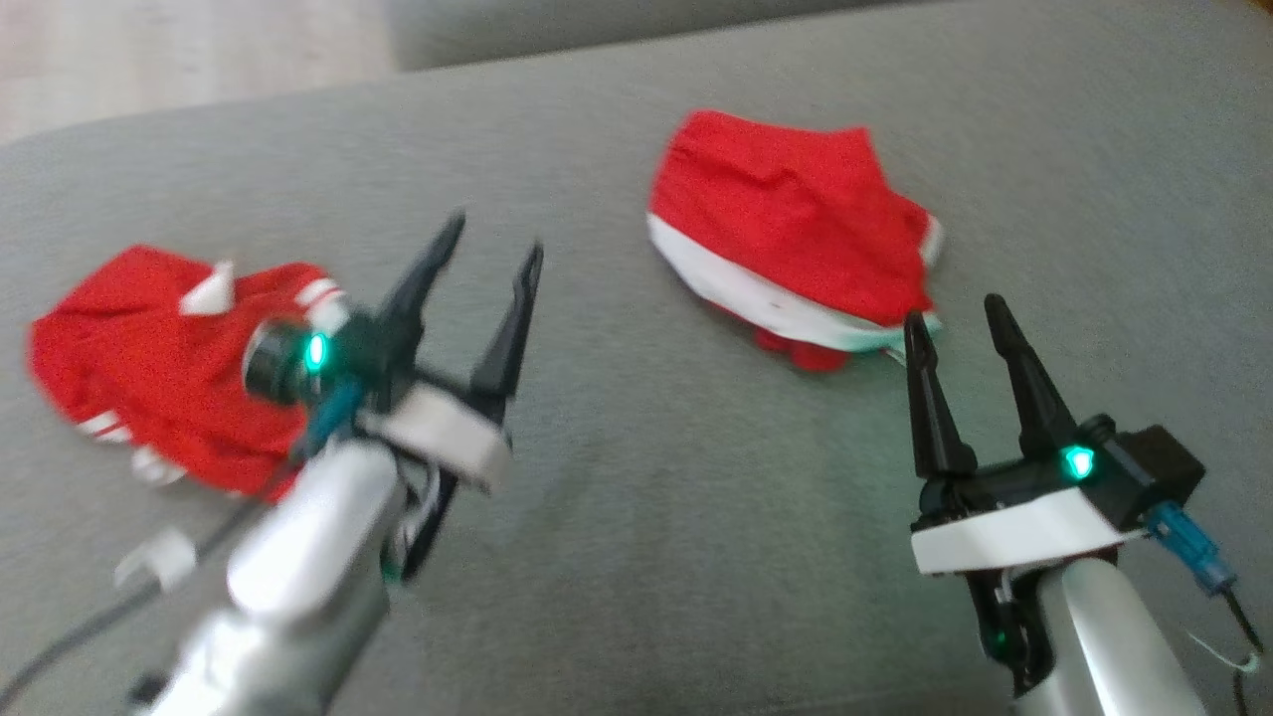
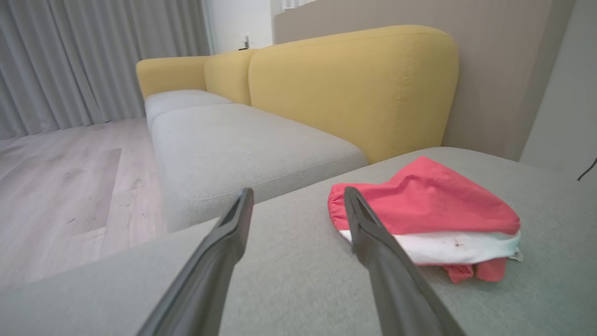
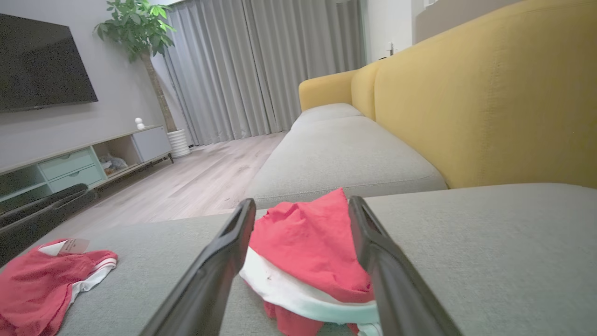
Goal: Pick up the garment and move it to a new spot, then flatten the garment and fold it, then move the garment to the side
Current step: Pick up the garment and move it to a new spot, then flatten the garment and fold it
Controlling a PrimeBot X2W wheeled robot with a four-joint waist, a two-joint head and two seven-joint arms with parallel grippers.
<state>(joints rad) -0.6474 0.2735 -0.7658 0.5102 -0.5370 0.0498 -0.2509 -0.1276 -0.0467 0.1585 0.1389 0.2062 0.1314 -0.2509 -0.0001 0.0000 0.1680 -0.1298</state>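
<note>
Two red garments lie on the grey cushion (image 1: pixel 646 517). A crumpled red garment with white stripes and a white tag (image 1: pixel 149 368) (image 3: pixel 37 275) sits at the left, just behind and left of my left gripper (image 1: pixel 497 234) (image 2: pixel 298 190), which is open and holds nothing. A folded red and white garment (image 1: pixel 786 219) (image 2: pixel 429 210) (image 3: pixel 308 238) rests at the far right middle. My right gripper (image 1: pixel 953 308) (image 3: pixel 301 200) hovers open at that garment's near edge, its fingers apart from the cloth.
A yellow sofa backrest (image 2: pixel 350 84) rises behind the cushion, with more grey seats (image 3: pixel 340 158) beyond. Wooden floor (image 2: pixel 60 186) lies past the cushion's left edge. A TV stand (image 3: pixel 70 163) and a potted plant (image 3: pixel 135 28) stand across the room.
</note>
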